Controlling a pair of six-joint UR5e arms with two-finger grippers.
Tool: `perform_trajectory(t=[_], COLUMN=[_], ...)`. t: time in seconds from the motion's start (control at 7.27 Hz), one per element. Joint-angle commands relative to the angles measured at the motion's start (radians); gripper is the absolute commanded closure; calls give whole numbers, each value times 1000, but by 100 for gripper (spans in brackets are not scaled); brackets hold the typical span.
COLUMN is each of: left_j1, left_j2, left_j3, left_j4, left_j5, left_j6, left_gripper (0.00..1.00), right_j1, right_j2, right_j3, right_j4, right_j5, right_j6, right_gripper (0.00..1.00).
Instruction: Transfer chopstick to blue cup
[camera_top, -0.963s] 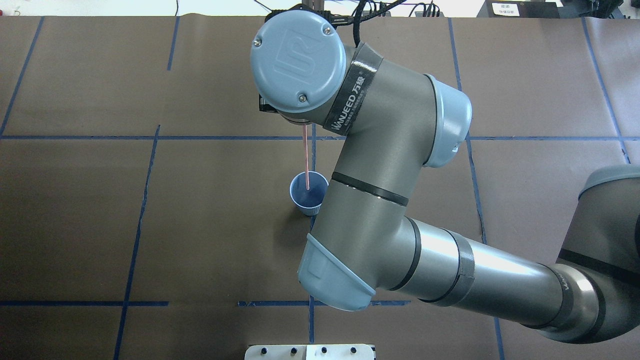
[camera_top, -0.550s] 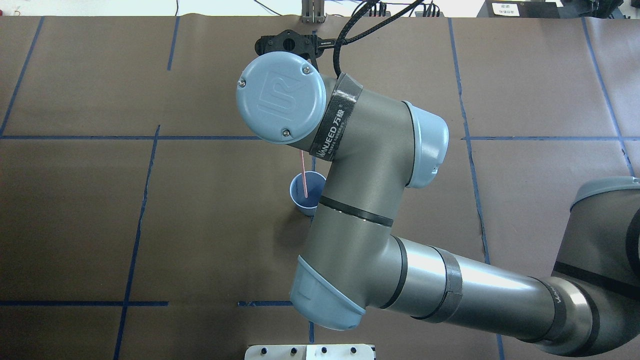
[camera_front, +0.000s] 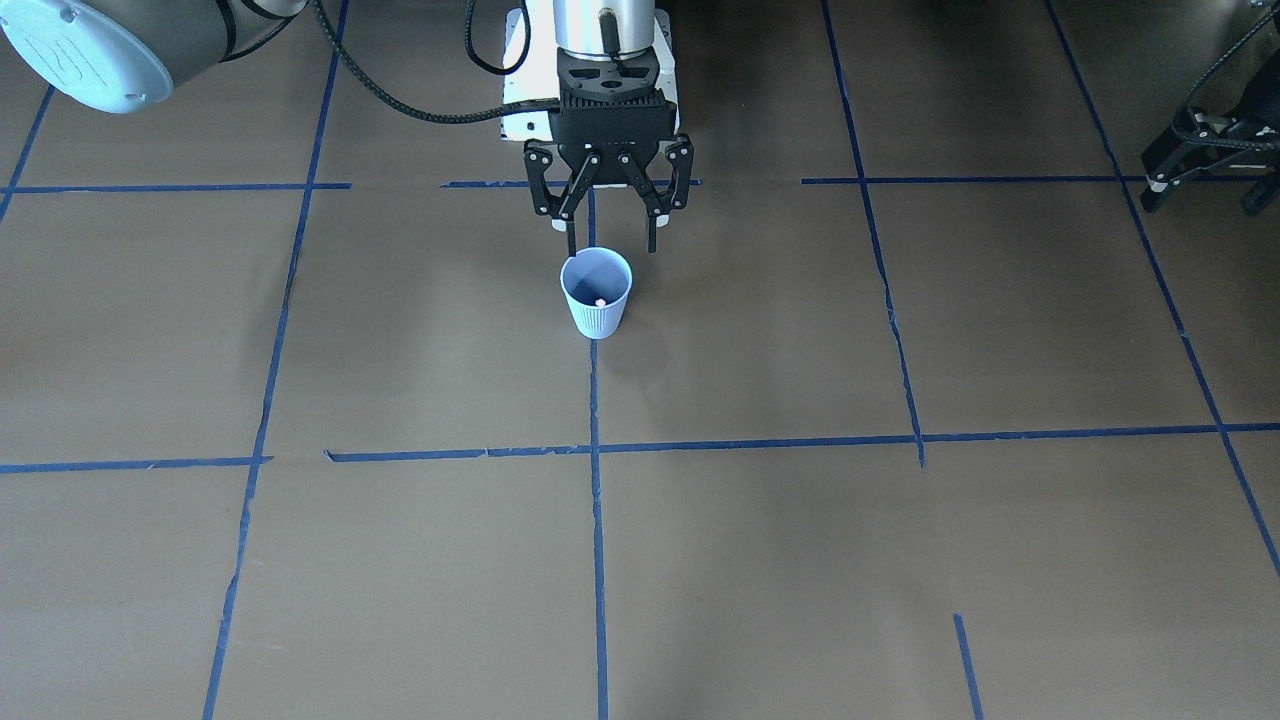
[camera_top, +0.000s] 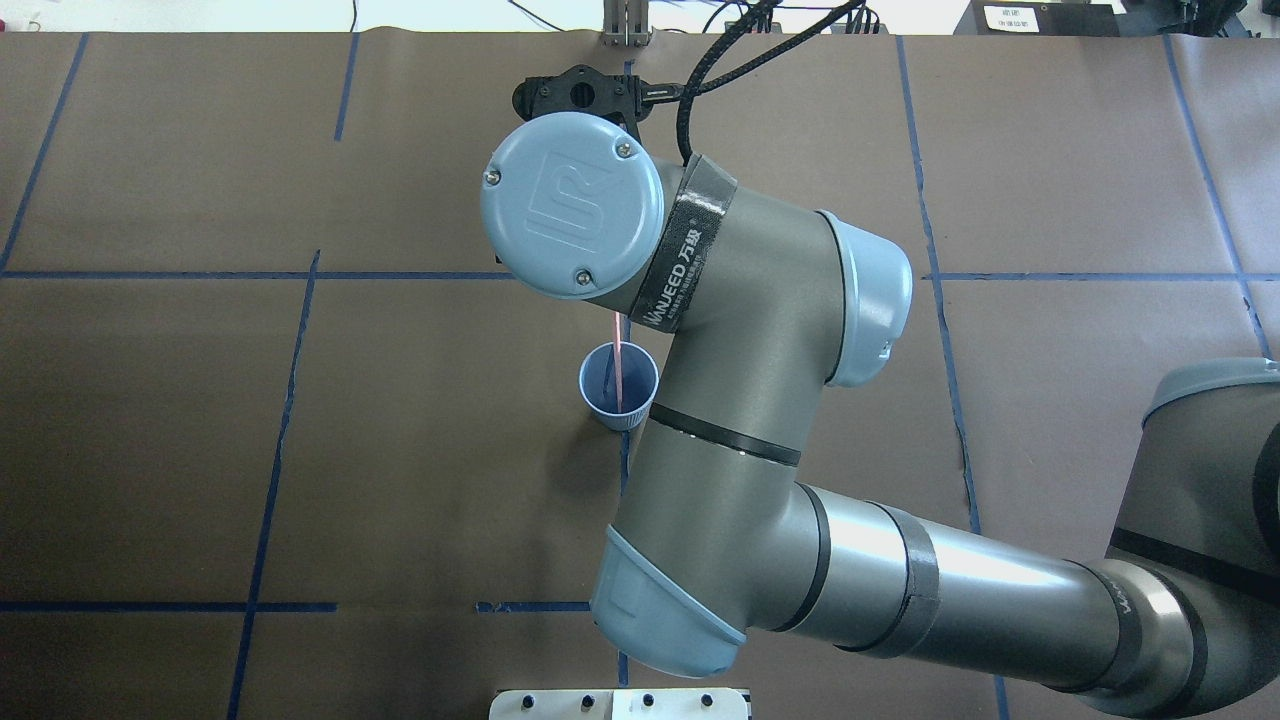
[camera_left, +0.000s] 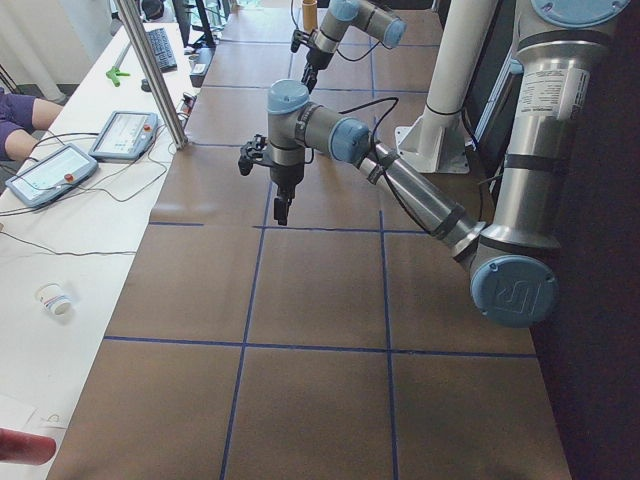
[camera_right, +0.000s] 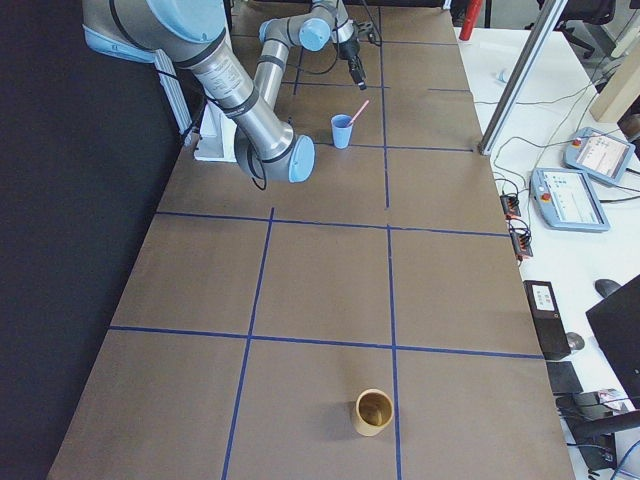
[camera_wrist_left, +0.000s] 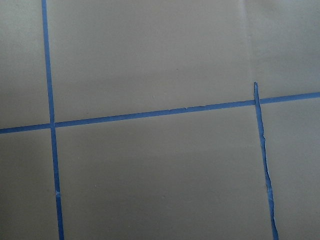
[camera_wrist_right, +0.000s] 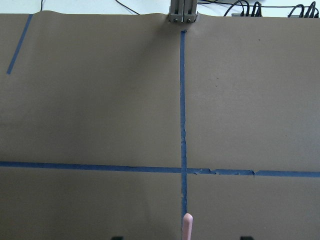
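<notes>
Chopstick (camera_top: 621, 362) in cup (camera_front: 597, 312), tilted, seemingly resting on rim | right gripper (camera_front: 610, 240) just above cup, 2 fingers (camera_front: 651, 232) apart | left gripper (camera_left: 281, 205) well away from cup, cannot tell its state

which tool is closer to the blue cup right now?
Right. The right tool hangs open above the blue cup, over the top end of the chopstick leaning in it. The left tool is far off toward the robot's left.

cup (camera_front: 597, 318): pale blue, seemingly ribbed | chopstick (camera_top: 621, 365): pink | table (camera_front: 400, 330): brown, blue grid
</notes>
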Motion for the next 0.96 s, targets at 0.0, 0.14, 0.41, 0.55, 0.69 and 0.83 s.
perform_trajectory(t=[0.0, 0.14, 0.41, 0.55, 0.69, 0.83], left_j1=[-2, -11, -21, -25, -38, -67], left_j2=[0, 0, 20, 61, 81, 109], left_j3=[-3, -3, -3, -1, 7, 16], left_j4=[0, 0, 3, -15, -14, -14], left_j5=[-1, -1, -4, -6, -7, -9], left_j6=[-1, 1, 5, 8, 66, 132], left_gripper=[0, 0, 0, 0, 0, 0], right_j1=[51, 134, 321, 451, 578, 686], right_j2=[-57, -167, -320, -407, -487, -565], right_j3=[96, 213, 292, 290, 283, 260], right_j4=[-75, -77, -66, -65, -65, -65], right_j5=[29, 145, 326, 445, 550, 639], right_j6=[-20, -93, -370, -527, -716, -853], right_gripper=[0, 0, 0, 0, 0, 0])
